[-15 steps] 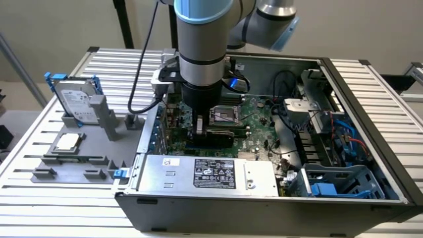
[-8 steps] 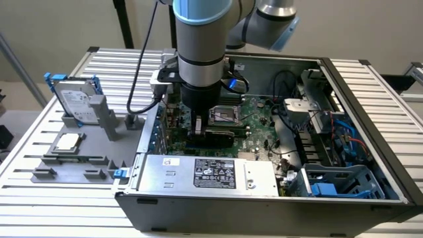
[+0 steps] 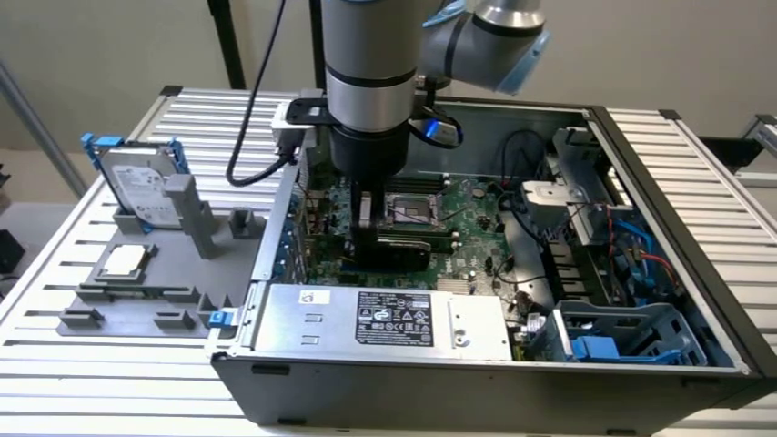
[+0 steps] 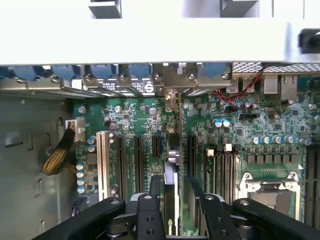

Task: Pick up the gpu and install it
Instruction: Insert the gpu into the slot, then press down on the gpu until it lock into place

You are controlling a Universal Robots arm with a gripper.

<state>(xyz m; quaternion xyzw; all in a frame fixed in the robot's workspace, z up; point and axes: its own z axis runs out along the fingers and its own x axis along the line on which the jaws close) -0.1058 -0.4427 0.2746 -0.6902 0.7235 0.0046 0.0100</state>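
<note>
Fingers of the end effector stand a little apart on both sides of the gpu. In the wrist view the two black fingers sit close to the thin card, one on each side, but I cannot tell if they press on it or have let go. The gpu stands up on its edge, down in a slot on the green motherboard, with long black slots next to it. Its metal end points to the wall of the case with the card-slot openings.

In the exterior view the end effector reaches straight down into the open computer case, and the black gpu is low on the board, just beside the square CPU socket. A silver power supply lies at the front of the case.

On the bench, at the exterior view's left, a grey holder carries a hard drive with a blue frame and a small square chip.
</note>
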